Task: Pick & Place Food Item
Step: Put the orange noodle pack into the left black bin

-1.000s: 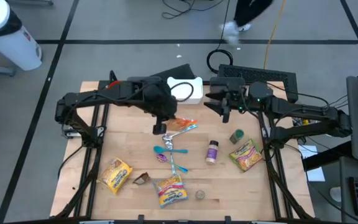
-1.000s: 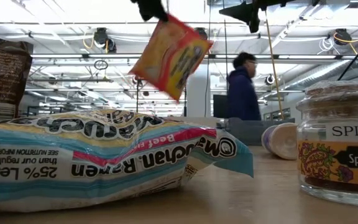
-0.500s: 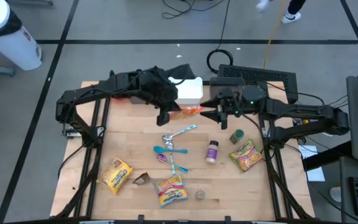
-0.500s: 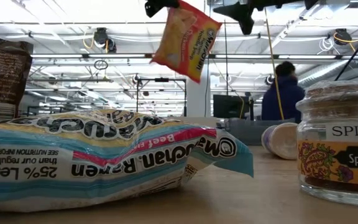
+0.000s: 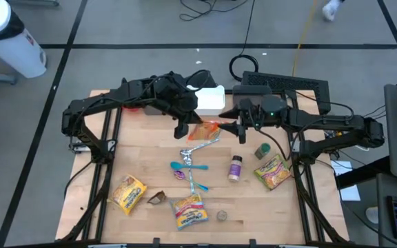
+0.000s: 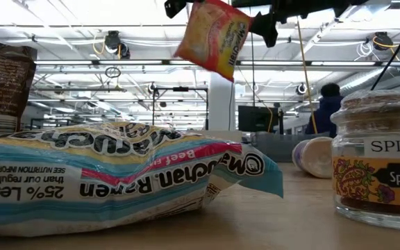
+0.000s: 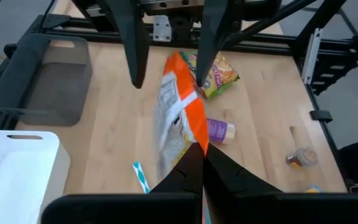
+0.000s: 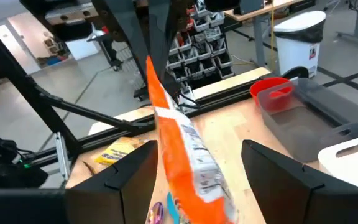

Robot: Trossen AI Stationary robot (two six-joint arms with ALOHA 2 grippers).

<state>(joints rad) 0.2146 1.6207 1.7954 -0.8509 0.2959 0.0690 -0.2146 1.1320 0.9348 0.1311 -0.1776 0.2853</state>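
Observation:
An orange ramen packet (image 5: 205,129) hangs high above the far middle of the table. My left gripper (image 5: 183,128) is shut on one end of it. My right gripper (image 5: 240,131) points level at the packet from the table's right side and is open. Its two fingers (image 8: 129,180) stand on either side of the packet's free end (image 8: 188,158), with a gap showing on one side only. In the low view the packet (image 6: 214,36) hangs near the picture's top, between the two grippers. My left gripper pinches the packet's end (image 7: 197,138) between its two shut fingers, coming at it slanting down from the table's left side. The packet is lifted clear of the table. It hangs tilted, its free end pointing toward my right gripper.
A white bin (image 5: 211,100) stands at the far edge, with a grey tray (image 7: 42,74) beside it. Below lie a teal spoon (image 5: 182,165), a purple-labelled jar (image 5: 235,167), a small jar (image 5: 261,150) and several ramen packets (image 5: 273,171), (image 5: 188,210), (image 5: 128,193).
My left gripper has risen and gone toward the table's far edge with the packet. My right gripper has sunk and moved left toward the packet, and its open fingers now stand around the packet's free end.

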